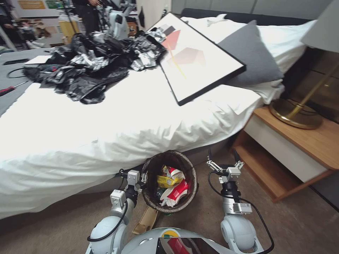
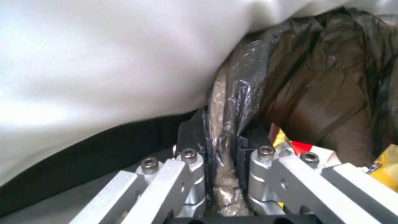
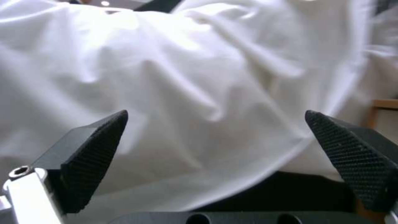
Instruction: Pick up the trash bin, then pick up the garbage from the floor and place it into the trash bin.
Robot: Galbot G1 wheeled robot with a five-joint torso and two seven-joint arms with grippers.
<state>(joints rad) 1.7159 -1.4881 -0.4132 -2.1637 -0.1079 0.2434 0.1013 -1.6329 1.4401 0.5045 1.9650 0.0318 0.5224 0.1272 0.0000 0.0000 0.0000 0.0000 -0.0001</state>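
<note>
Left gripper (image 2: pixel 222 146) fingers pinch the trash bin (image 1: pixel 169 181) rim; cups and wrappers already lie inside. Right gripper (image 1: pixel 225 163) hovers beside, fingers spread; a tan paper bag (image 1: pixel 146 220) remains on the floor.

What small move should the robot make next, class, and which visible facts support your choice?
Probably reach the open right pincer down to the tan paper bag lying on the floor. The left pincer already clamps the rim of the round bin with the dark brown liner, which holds red-and-white cups.
</note>
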